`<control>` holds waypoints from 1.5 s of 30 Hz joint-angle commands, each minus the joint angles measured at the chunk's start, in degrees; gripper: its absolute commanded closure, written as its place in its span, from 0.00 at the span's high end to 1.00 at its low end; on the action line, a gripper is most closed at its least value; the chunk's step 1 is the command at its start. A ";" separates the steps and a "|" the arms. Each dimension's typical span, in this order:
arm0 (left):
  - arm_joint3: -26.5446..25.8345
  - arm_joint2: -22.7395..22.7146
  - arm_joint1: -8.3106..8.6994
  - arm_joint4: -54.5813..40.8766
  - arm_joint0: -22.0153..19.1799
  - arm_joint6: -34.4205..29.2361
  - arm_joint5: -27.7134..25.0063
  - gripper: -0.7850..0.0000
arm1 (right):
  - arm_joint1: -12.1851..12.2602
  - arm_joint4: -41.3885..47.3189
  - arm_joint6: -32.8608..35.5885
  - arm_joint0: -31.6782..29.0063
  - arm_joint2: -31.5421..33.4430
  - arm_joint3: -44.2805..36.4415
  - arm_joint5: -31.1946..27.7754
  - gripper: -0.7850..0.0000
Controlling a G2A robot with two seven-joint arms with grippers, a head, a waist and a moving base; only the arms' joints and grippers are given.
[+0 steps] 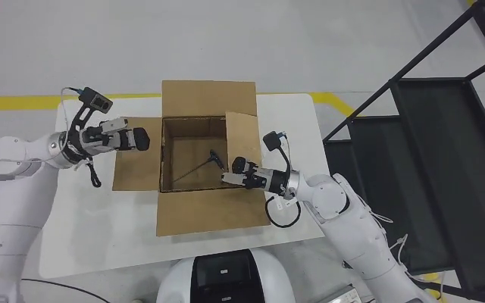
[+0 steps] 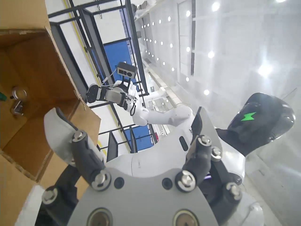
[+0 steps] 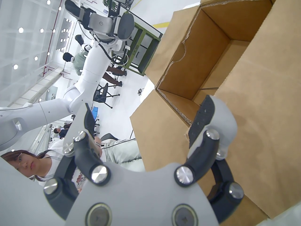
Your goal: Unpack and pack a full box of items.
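Table: box open; left end effector wide over flap, right end effector wide at rim.

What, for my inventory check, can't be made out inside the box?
Top view: the thin dark T-handle tool on the box floor is too small to show fine detail.
Left wrist view: small metallic items in the box are blurred.
Right wrist view: a raised flap hides most of the box floor.

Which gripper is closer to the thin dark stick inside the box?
Right. The right gripper is at the box's opening by its right wall, near the stick; the left gripper is over the left flap, outside it.
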 commanded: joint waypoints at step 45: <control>0.02 4.09 -1.38 17.61 -0.75 4.18 -13.92 1.00 | 0.00 0.00 0.00 0.00 0.00 0.00 0.00 1.00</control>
